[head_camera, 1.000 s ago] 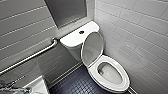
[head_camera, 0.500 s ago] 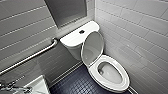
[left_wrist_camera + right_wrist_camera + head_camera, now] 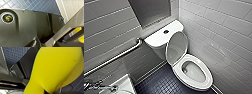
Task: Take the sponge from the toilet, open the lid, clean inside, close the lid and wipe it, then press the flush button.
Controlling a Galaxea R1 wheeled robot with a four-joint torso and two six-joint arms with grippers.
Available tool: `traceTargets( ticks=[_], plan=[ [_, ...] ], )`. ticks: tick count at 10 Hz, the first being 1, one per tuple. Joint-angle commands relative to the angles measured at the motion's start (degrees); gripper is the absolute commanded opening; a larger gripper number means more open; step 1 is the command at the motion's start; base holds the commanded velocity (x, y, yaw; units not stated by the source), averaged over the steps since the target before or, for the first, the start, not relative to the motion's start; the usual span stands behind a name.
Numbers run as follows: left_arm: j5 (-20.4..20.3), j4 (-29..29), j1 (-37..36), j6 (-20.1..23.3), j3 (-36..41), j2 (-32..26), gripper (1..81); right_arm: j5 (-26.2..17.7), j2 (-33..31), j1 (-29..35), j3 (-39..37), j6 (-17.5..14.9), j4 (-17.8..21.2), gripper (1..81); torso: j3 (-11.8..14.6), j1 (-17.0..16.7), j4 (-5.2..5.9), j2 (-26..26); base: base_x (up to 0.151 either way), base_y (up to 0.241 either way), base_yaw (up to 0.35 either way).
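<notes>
The white toilet [image 3: 201,83] stands in the corner, seen in the head view. Its lid [image 3: 177,47] is raised and leans back against the tank [image 3: 156,38], so the oval bowl lies open. The small dark flush button [image 3: 166,31] sits in the middle of the tank top. The yellow sponge [image 3: 56,69] looms large in the right wrist view, with my right gripper [image 3: 45,91] shut on its narrow part. A strip of the sponge's yellow [image 3: 80,33] also shows past the robot's bar in the left wrist view. My left gripper stands open, with nothing seen in it.
A metal grab bar [image 3: 116,57] runs along the grey tiled wall to the left of the tank. A white sink [image 3: 121,85] with a metal faucet [image 3: 99,87] sits at the lower left. Dark blue tiled floor [image 3: 159,83] lies between the sink and the toilet.
</notes>
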Motion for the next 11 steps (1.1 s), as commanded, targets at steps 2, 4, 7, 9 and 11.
traceTargets(
  ticks=[2,4,7,9,11],
  plan=[
    [3.11,-3.61,-8.02,-3.61,7.00,-5.97,81.1,-2.53,1.09,-2.90,-2.65,-0.44,-1.74,1.0,1.60,-0.15,0.00,0.15,0.000,0.000,0.000],
    [3.11,-5.45,-12.59,-5.11,8.51,-6.51,81.1,2.73,3.99,-5.45,-7.83,-0.79,-4.53,1.0,2.86,-0.33,0.00,0.15,0.000,0.000,0.000],
    [7.67,-11.52,-20.14,-5.11,8.69,-5.55,81.1,3.91,10.32,-7.38,-17.94,0.00,-6.04,1.0,3.00,-0.40,0.00,0.18,0.000,0.000,0.000],
    [9.52,-16.19,-25.34,-5.11,8.33,-5.10,81.1,1.37,13.93,-8.26,-22.87,0.00,-4.56,1.0,3.00,-0.40,0.00,0.18,0.000,0.000,0.000],
    [12.77,-21.28,-31.13,-5.11,8.25,-4.93,81.1,1.18,16.75,-9.14,-24.64,-6.15,2.57,1.0,3.00,-0.40,0.00,0.18,0.000,0.000,0.000]
  ],
)
